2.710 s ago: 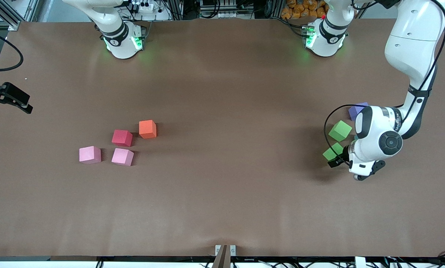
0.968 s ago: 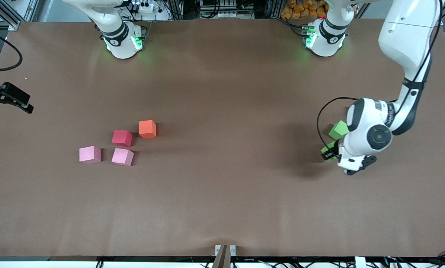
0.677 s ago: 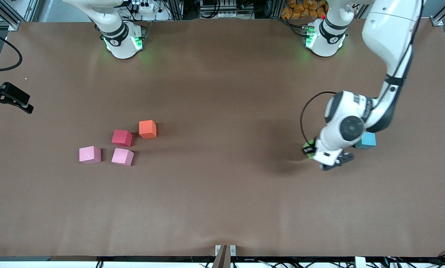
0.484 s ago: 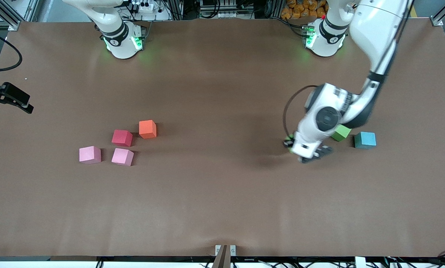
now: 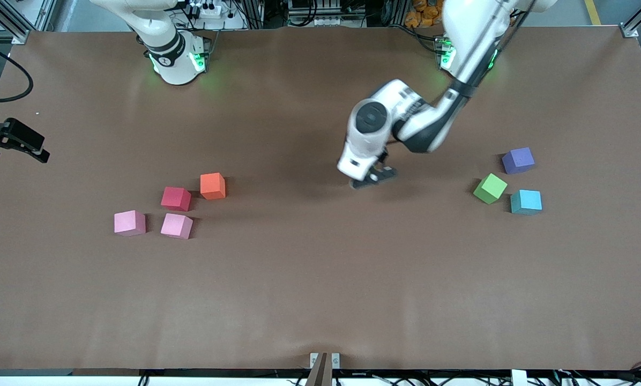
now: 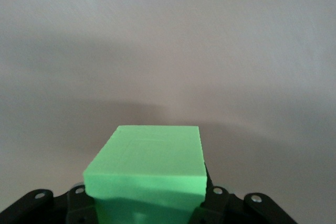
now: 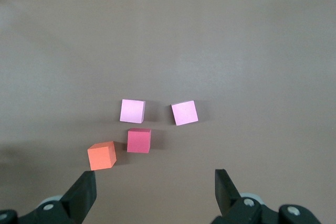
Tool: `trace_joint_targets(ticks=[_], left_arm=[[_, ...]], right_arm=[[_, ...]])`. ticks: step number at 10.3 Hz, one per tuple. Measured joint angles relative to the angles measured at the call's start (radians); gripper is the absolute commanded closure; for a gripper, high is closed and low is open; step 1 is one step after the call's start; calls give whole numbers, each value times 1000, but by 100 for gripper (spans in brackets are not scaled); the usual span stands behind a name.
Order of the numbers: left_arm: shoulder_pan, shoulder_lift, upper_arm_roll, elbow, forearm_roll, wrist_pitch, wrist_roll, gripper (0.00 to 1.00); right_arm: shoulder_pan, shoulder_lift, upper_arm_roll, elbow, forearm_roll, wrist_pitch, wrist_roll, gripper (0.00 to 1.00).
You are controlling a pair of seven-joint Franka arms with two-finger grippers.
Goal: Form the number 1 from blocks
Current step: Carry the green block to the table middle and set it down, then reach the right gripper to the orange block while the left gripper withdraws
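My left gripper hangs over the middle of the table, shut on a green block that its hand hides in the front view. Toward the left arm's end lie a second green block, a cyan block and a purple block. Toward the right arm's end sit an orange block, a red block and two pink blocks. My right gripper is open high above the table, looking down on the orange block and red block; it shows at the side edge of the front view.
My black right gripper with a cable juts in at the table edge at the right arm's end. A small metal bracket sits at the edge nearest the front camera. Both arm bases stand along the farthest edge.
My left gripper has carried the green block away from the green, cyan and purple blocks toward the middle of the table. Those three blocks now show uncovered. The right gripper has stayed open.
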Motion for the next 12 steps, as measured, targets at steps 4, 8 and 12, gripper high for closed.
trace_joint_targets(ticks=[4,8,12], left_arm=[[-134,4,-31,-38,0,53,-53,100],[-196,34,-38,-114,48,160,-69,100],[-234,51,-52,-128,55,159,-67,100]], right_arm=[[8,22,8,0,10,0,0,0],[45,118,13,-1,41,105,1,0],[89,206,14,-37,46,249,1,0]])
